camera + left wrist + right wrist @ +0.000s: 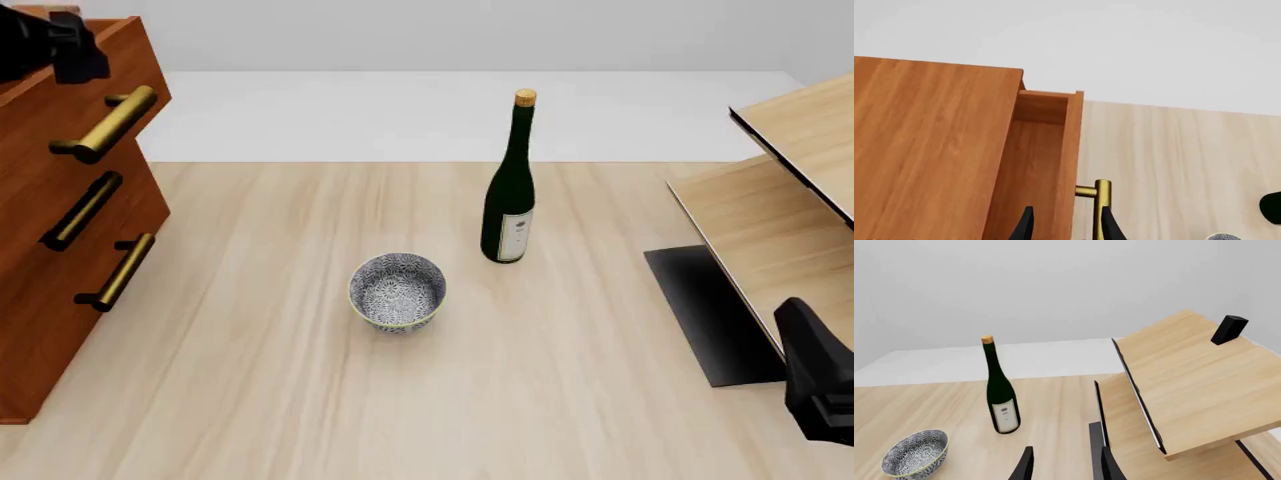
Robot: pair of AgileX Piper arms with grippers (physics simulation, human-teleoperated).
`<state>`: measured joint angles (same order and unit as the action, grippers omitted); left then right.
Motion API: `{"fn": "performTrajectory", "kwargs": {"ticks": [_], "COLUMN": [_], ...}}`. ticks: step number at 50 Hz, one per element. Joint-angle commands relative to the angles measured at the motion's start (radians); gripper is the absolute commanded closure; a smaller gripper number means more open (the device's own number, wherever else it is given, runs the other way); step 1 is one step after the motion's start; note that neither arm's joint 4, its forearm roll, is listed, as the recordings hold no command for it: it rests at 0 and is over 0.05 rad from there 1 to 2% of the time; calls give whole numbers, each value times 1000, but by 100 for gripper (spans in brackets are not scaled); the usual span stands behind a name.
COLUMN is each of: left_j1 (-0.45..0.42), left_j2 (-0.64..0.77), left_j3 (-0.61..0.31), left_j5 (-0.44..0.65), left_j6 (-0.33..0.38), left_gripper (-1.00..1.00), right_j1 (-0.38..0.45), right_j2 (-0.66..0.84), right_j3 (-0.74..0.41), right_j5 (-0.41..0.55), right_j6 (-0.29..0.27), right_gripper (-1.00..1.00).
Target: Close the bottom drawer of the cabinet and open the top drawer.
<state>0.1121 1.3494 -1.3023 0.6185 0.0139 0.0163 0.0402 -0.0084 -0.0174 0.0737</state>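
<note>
two dark tapered fingertips of the left gripper [1065, 227] fill the near edge of the left wrist view, spread apart, with the front panel and brass bar handle [1102, 207] of the top drawer [1047, 165] between them. whether they actually pinch the handle cannot be told; the tips run off the picture.

progress, as a judgement: the top drawer looks partly open. the left wrist view shows its box pulled forward from the cabinet [927, 150], with a hollow interior visible behind the front panel. in the front view the top handle [107, 125] stands proud of the two below it. the bottom drawer [80, 300] appears flush with the cabinet face, so closing seems done; what is left is drawing the top drawer further out, if needed.

the cabinet stands at the left edge of the table [267, 400], tall and boxy, in smooth reddish-brown wood with fine grain. all three handles are round bars, with a brass sheen where the light catches them. the table is pale wood with soft straight grain.

near the table's middle sits a small round bowl [398, 291] with a dense blue-and-white speckled pattern. beyond it stands a slender dark green glass bottle [509, 190] with a pale label and cork-coloured cap. at right is a light-wood shelf unit [787, 190] with slanted boards.

the right gripper [1064, 465] hangs near the shelf, fingers apart, holding nothing.
</note>
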Motion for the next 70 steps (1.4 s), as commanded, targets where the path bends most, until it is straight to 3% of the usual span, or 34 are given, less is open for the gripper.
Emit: {"fn": "performTrajectory", "kwargs": {"ticks": [1,24,70], "left_j1": [4,-2,-166], "left_j2": [-2,-9,3], "left_j3": [25,74,85], "left_j5": [-12,-33,-37], "left_j6": [-10,-39,-128], "left_gripper": [-100,-100,-100], "right_j1": [0,-1,-1], "right_j2": [-6,-9,-10], "right_j3": [1,0,0], "right_j5": [5,8,10], "right_j6": [1,1,1], "right_gripper": [-100,-100,-100]}}
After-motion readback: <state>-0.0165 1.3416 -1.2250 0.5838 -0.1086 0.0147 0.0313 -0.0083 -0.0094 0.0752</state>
